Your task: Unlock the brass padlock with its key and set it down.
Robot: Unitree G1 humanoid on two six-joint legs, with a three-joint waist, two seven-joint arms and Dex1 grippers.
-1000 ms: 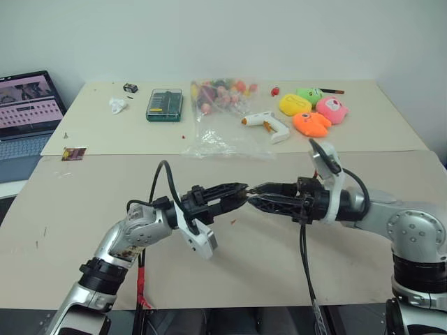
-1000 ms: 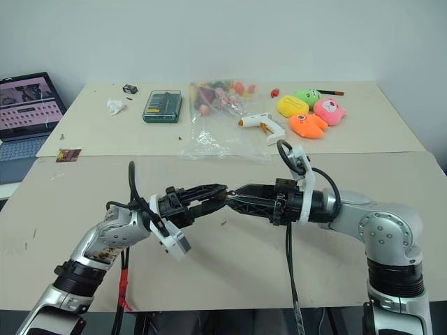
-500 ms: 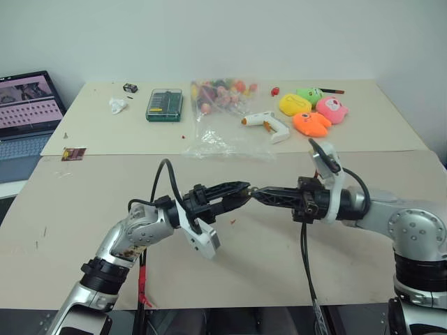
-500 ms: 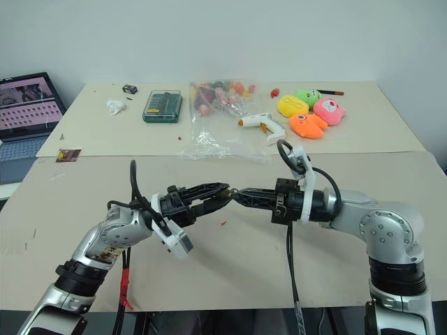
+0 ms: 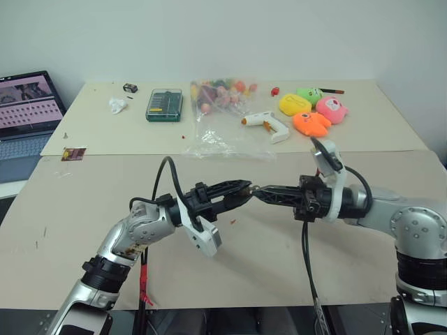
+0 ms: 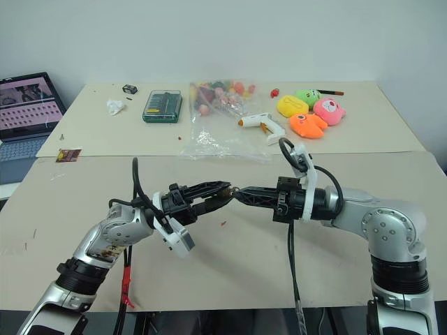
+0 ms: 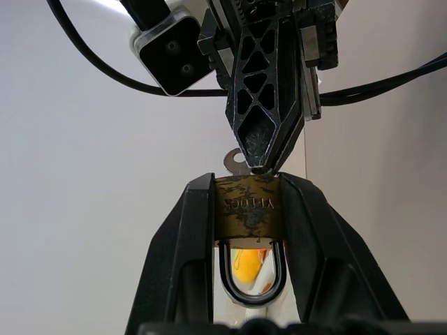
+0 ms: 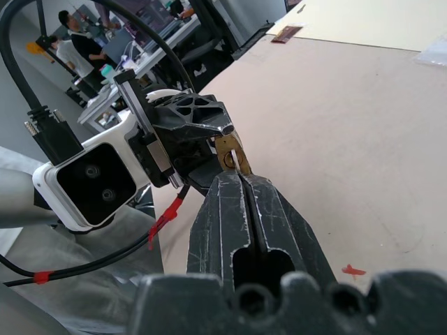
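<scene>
- Far left, off the working area: a laptop (image 5: 24, 105), well apart from both arms.
- Left of centre, held up over the table (image 5: 84, 209): left gripper (image 5: 242, 187), pointing toward the robot's right, jaws part-way closed and clamped on the flat sides of the brass padlock (image 7: 248, 207).
- In the left wrist view: padlock body squeezed between the two fingers (image 7: 192, 230), silver shackle (image 7: 249, 273) running back toward the wrist and seemingly not yet sprung, keyhole end facing out past the fingertips.
- Long axis of the lock therefore along the left gripper's own line, in line with the approaching arm.
- Just beyond the keyhole end: the key (image 7: 237, 161), its round bow showing beside the opposing fingertips.
- Right of centre: right gripper (image 5: 257, 190), pointing toward the robot's left, jaws pressed fully together with the tip at the key's bow; a firm pinch on it judged likely, not certain.
- Both grippers tip to tip, so neither nearer; turning the key judged the step in hand.
- Beneath the meeting point: bare tabletop with a small red scrap (image 5: 232, 222), plenty of room for setting down.
- Far edge: plastic bag (image 5: 220, 118), glue gun (image 5: 267, 124) and plush toys (image 5: 312, 108), well clear.
</scene>
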